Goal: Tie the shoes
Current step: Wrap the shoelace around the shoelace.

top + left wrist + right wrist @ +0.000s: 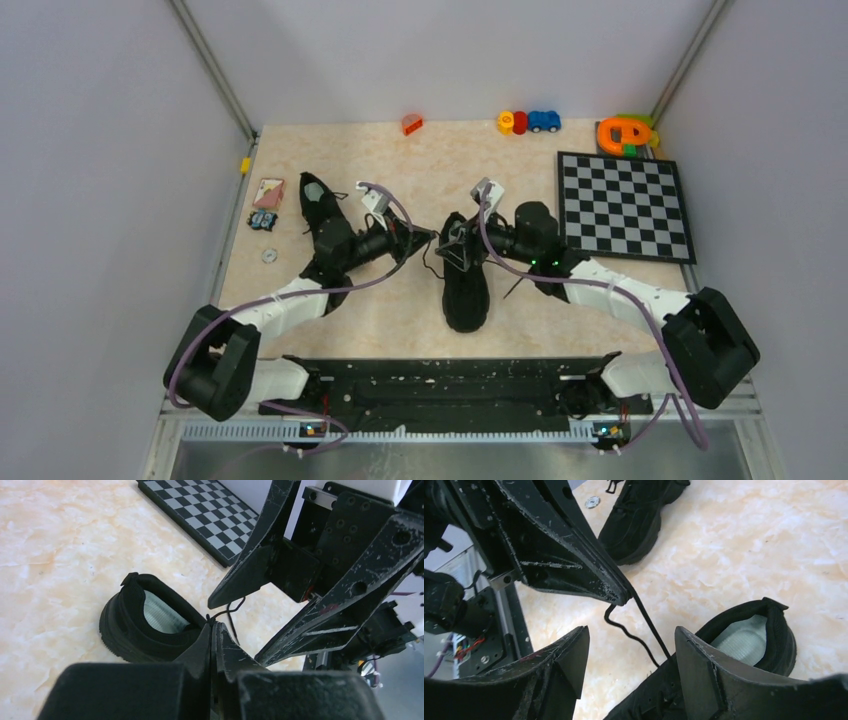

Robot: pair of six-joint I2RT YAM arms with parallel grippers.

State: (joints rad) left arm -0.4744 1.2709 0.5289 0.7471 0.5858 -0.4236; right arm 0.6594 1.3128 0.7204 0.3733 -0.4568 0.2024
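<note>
Top view first: both shoes are on the desk (380,320). The middle shoe (466,290) is out in front of the arms, and the other shoe (318,205) is off to the left, partly under the left arm. The left hand (428,236) and right hand (457,243) meet over the middle shoe's lacing.

Right wrist view: the right hand's fingers (569,655) are spread wide with nothing gripped, just above the middle shoe. The left hand's tips hang right in front of them, and one lace (649,625) runs taut from those tips down to the shoe. A slack lace end (624,630) curls beside it.

Left wrist view: the left hand is pinched tight on that lace, and the right hand's open fingers are just beyond it.

I can't see a knot, so I'd say it's early: one end is pulled up and the other is loose. The next move is probably the right hand closing on the slack end so the two can cross. That lace is thin, so it'd be easy to miss.
</note>
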